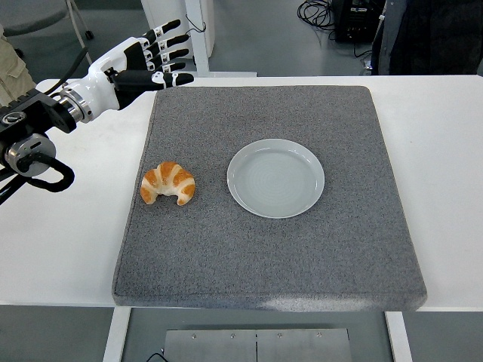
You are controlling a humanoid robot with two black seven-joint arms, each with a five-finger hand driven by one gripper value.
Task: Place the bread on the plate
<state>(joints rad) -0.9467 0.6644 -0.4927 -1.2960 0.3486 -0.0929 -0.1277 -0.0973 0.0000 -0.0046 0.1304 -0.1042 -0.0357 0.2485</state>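
A golden croissant (168,183) lies on the left part of a grey mat (272,249). A pale round plate (276,178), empty, sits near the mat's middle, to the right of the croissant. My left hand (151,60) hovers over the mat's far left corner, well behind the croissant, with its fingers spread and holding nothing. Its black arm (34,136) comes in from the left edge. My right arm is out of view.
The mat lies on a white table (445,151). A person's dark clothing (430,34) shows at the top right and a light trouser leg (11,75) at the top left. Cables and a chair base are on the floor behind.
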